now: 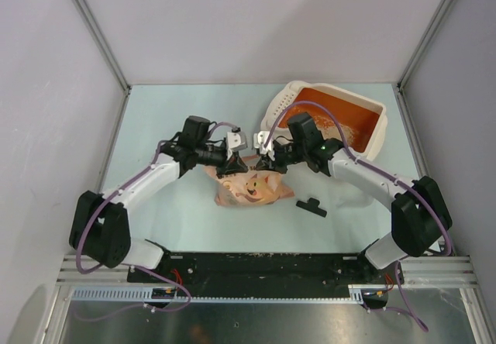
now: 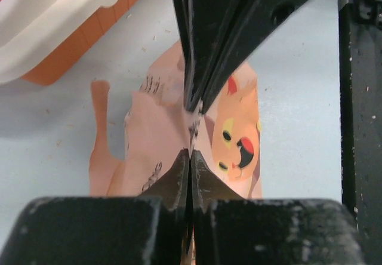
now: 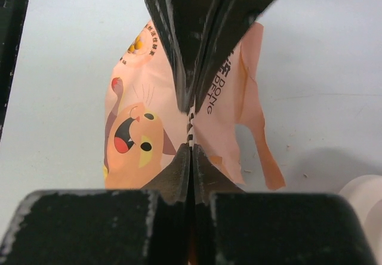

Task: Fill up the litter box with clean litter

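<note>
The litter box (image 1: 370, 144) lies at the back right, cream rim, orange inside, with orange clean litter (image 1: 349, 133) on its floor. Its corner shows in the left wrist view (image 2: 54, 20). A pink bag (image 1: 252, 189) with a cartoon cat hangs between both grippers near the table's middle. My left gripper (image 1: 231, 163) is shut on the bag's top edge (image 2: 161, 139). My right gripper (image 1: 267, 162) is shut on the same edge from the other side, with the bag (image 3: 149, 128) below it. The bag's opening is hidden by the fingers.
A small black object (image 1: 311, 206) lies on the table in front of the litter box, right of the bag. Grey walls and metal frame posts close in the pale table (image 1: 170, 111) on three sides.
</note>
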Robot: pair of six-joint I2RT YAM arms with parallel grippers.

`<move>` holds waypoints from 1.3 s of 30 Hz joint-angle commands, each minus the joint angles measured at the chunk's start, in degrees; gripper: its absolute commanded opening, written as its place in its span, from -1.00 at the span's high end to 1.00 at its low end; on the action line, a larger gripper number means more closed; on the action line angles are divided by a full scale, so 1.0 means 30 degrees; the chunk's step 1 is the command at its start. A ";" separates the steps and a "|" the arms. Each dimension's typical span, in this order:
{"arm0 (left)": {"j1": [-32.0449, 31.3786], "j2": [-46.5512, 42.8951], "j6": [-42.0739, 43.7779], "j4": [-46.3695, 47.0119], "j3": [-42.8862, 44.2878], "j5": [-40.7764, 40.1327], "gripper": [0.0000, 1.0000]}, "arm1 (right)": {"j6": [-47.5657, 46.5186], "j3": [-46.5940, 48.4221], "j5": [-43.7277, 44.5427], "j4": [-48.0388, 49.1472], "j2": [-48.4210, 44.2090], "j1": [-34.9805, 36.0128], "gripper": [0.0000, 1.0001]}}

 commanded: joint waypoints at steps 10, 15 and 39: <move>0.8456 -0.5292 0.5224 -0.5954 -0.2966 -0.0686 1.00 | 0.0044 0.0190 -0.0781 -0.1406 -0.0553 -0.1463 1.00; 0.9253 -0.6494 0.5107 -0.6365 -0.1826 0.0510 1.00 | 0.0483 0.0512 -0.0810 -0.1259 -0.0348 -0.1141 1.00; 0.0848 0.0502 0.3087 -0.1590 0.1693 0.3004 -0.12 | 0.2387 0.0806 -0.1074 -0.0176 0.0267 -0.0964 1.00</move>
